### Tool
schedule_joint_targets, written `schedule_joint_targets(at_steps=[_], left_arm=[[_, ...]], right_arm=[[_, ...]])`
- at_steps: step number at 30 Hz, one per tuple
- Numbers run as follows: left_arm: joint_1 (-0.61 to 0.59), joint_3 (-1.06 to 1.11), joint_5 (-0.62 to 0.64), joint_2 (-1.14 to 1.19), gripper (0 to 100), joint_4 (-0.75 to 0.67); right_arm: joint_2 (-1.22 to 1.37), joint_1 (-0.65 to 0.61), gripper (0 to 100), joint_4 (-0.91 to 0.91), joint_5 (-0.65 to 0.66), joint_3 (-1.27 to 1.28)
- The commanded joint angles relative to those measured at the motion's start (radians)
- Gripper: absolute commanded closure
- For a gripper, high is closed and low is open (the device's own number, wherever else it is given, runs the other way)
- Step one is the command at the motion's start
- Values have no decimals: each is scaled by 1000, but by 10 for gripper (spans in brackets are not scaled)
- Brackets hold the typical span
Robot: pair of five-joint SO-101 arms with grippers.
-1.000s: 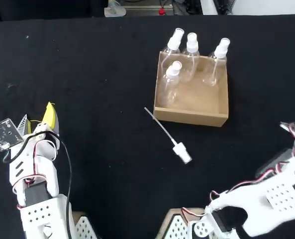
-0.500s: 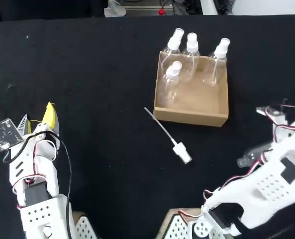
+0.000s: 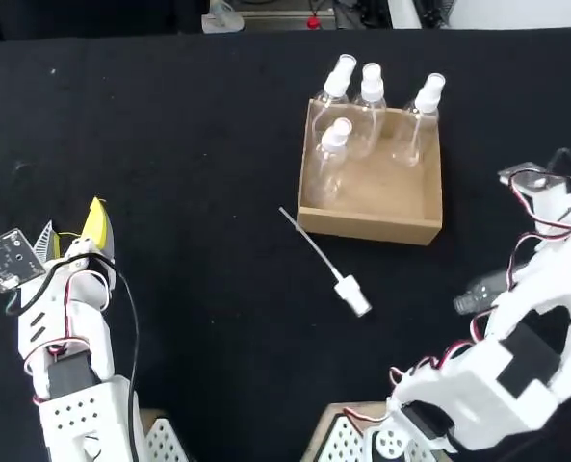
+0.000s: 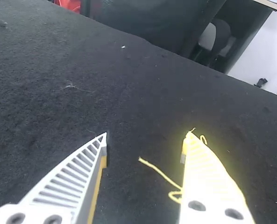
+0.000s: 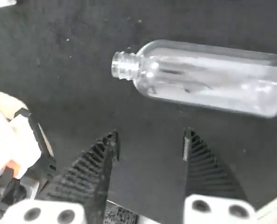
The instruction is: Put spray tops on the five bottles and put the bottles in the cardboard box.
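Observation:
Four clear bottles (image 3: 362, 115) with white spray tops stand in the cardboard box (image 3: 370, 223). A loose spray top (image 3: 350, 294) with its long tube lies on the black table in front of the box. The fifth bottle (image 5: 203, 77) is capless and lies on its side at the right, partly under my right arm (image 3: 516, 356), where its neck end (image 3: 478, 292) sticks out. My right gripper (image 5: 150, 140) hangs open just short of the bottle, touching nothing. My left gripper (image 4: 145, 140) rests open and empty at the table's left side (image 3: 71, 231).
The black table (image 3: 189, 144) stretches bare between the left arm and the box. Along the far edge there are cables and clutter (image 3: 222, 14). The box's front right (image 3: 362, 192) holds nothing.
My right arm has swung up and away from the front edge toward the right of the box, uncovering the lying bottle beside it. The left arm has stayed still.

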Motion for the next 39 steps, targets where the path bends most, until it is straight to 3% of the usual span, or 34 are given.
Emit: schedule_joint_targets(at_steps=[1,3,7,14,18,23,26,34,39], left_arm=[[12,21,-2,-12,748,-21],[12,21,-2,-12,748,-21],[12,21,-2,-12,748,-21],[12,21,-2,-12,748,-21],[12,21,-2,-12,748,-21],[12,21,-2,-12,748,-21],[12,21,-2,-12,748,-23],[12,21,-2,-12,748,-25],[12,21,-2,-12,748,-21]], right_arm=[[-87,-20,808,-55,-26,-12],[-105,-37,808,-141,-34,-12],[-137,-44,805,-296,-173,-4],[-130,-38,803,-439,-183,24],[-137,-12,783,-413,-190,30],[-137,89,641,-310,-172,-15],[-137,180,656,-275,17,-39],[-137,299,662,-269,858,90],[-137,281,662,-218,1135,163]])
